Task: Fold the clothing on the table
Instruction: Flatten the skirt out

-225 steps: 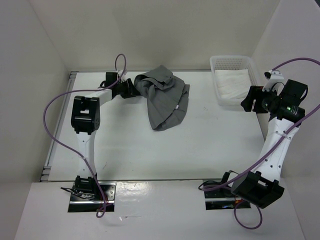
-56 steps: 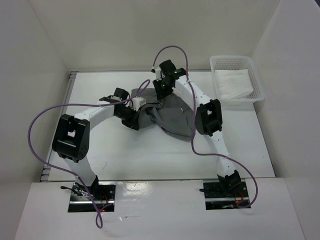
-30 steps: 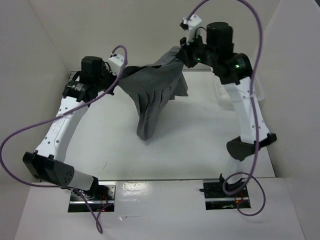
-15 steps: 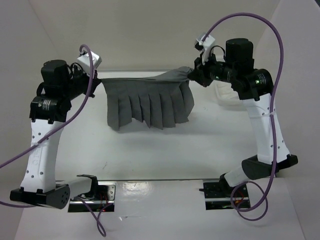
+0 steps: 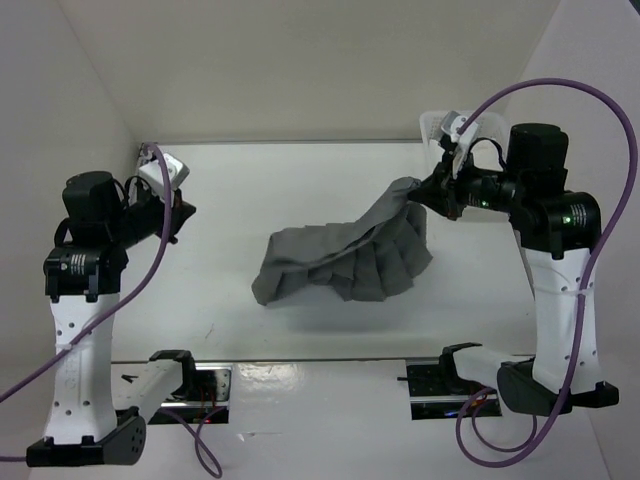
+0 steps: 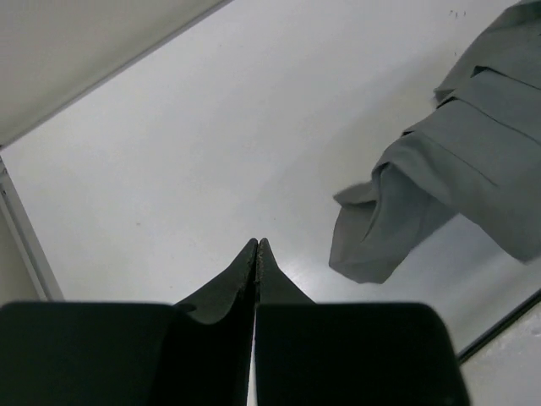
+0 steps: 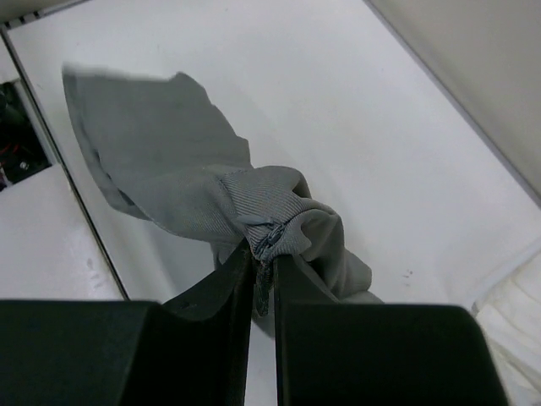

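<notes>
Clothing (image 5: 340, 262): grey pleated skirt, mid-table (image 5: 300, 180), a little toward 3 o'clock in the top view. The end at 8 o'clock lies slumped on the surface, with the pleats bunched and overlapping. The end at 2 o'clock lifts off the surface in a slanted band that runs up to the right gripper (image 5: 430, 193).

Right gripper: clamped on a gathered, ribbed bunch of the skirt's edge. This is probably the waistband, but the wrist view is too close to be sure. The fabric wads up at the fingertips, and the rest hangs away toward the tabletop below.

Left gripper (image 5: 186, 212): at 9 o'clock of the skirt, well apart from it and raised over the table. The fingers are pressed tip to tip with nothing between them. In its wrist view the nearest folded corner of the skirt lies on the table at 3 o'clock of the fingertips, not touching them.

At 12 o'clock of the right gripper is a corner of a white mesh basket (image 5: 428, 122), mostly hidden by the arm. White cloth (image 7: 516, 309) shows at the bottom right of the right wrist view.
</notes>
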Tool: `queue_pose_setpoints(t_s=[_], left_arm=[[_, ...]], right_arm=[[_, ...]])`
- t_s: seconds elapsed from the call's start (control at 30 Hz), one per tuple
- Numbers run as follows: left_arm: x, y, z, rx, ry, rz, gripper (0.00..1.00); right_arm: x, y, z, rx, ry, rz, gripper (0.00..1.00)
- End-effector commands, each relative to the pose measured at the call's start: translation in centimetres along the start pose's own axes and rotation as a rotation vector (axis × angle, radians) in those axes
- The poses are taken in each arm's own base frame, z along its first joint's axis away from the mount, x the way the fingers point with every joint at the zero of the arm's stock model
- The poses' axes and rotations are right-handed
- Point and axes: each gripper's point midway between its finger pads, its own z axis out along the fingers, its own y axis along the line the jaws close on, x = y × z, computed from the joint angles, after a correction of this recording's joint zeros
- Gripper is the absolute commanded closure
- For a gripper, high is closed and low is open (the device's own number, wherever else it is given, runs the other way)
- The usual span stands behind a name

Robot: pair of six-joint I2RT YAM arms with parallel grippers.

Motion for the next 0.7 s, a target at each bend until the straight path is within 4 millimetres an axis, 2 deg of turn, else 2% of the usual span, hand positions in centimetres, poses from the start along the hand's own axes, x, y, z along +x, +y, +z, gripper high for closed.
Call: queue_pose_setpoints(t_s=[0.0, 0.17, 0.27, 0.37, 0.43, 0.47, 0.5, 0.53, 0.57, 0.63, 0.67], left_arm=[[0.7, -0.8, -1.1, 0.010, -0.010, 0.019, 1.00], [1.2, -1.1, -1.2, 0.020, -0.010, 0.011, 1.00], [2.0, -1.3, 0.1, 0.068, 0.010, -0.022, 0.98], [3.9, -1.9, 1.9, 0.144, 0.044, -0.058, 0.87], [5.3, -1.8, 3.0, 0.148, 0.075, -0.061, 0.66], [7.2, -1.7, 4.1, 0.153, 0.125, -0.082, 0.60], [7.7, -1.8, 5.0, 0.153, 0.135, -0.068, 0.57], [9.1, -1.2, 5.8, 0.118, 0.184, -0.092, 0.55], [10.2, -1.4, 6.8, 0.119, 0.204, -0.093, 0.53], [10.7, -1.3, 7.8, 0.104, 0.224, -0.097, 0.51], [11.1, -0.9, 8.6, 0.084, 0.241, -0.111, 0.50]], right_arm=[[1.1, 0.8, -0.4, -0.035, 0.006, -0.014, 0.99], [1.4, 0.8, -0.3, -0.033, 0.006, -0.005, 0.99], [1.8, -0.3, 0.9, -0.041, 0.022, 0.021, 0.99], [2.0, -0.9, 1.8, -0.051, 0.023, 0.047, 0.99], [2.3, -1.5, 2.3, -0.040, 0.028, 0.061, 0.99], [2.0, -2.1, 2.8, -0.034, 0.017, 0.071, 0.99], [2.6, -3.2, 3.4, -0.002, 0.034, 0.091, 0.99], [2.4, -3.8, 3.7, 0.023, 0.030, 0.129, 0.99], [2.1, -4.9, 4.2, 0.051, 0.016, 0.133, 0.99], [2.1, -7.5, 5.2, 0.128, 0.031, 0.179, 0.99], [1.1, -8.5, 5.3, 0.165, 0.009, 0.210, 0.99]])
